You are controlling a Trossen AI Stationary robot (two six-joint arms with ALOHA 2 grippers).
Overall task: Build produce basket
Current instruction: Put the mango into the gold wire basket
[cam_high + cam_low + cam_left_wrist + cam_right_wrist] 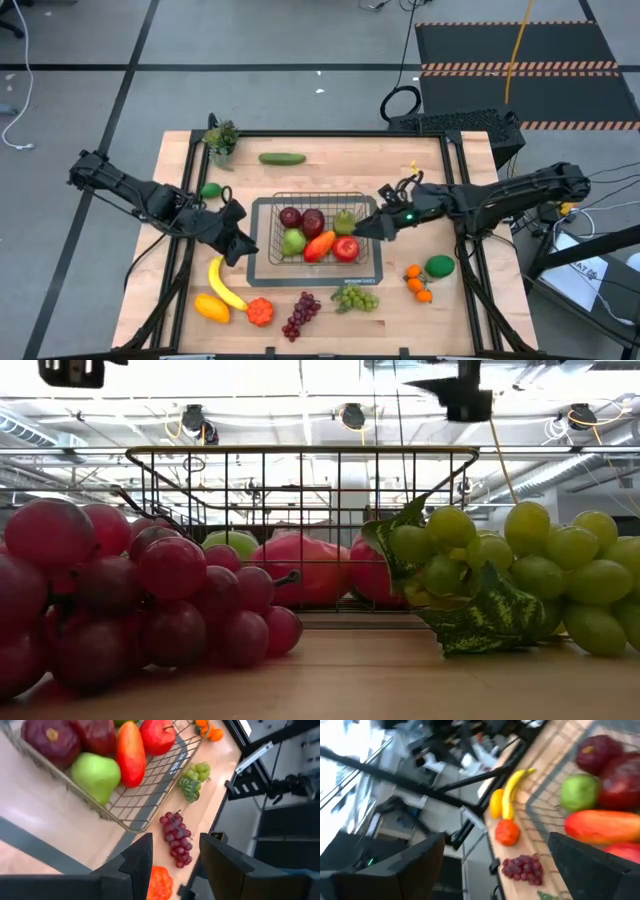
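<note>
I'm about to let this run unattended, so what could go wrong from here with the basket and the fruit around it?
1. The right end effector hangs open well above the basket rim by the red apple; coming down, it might snag the wire.
2. The left end effector sits near the basket's other side; both arms reaching in could collide.
3. The fruit inside is crowded; the banana may not lie flat if added.

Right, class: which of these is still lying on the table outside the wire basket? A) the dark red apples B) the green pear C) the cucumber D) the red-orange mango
C: in the high view the cucumber lies on the bare table behind the basket, while the other three sit inside the wire walls.
</note>
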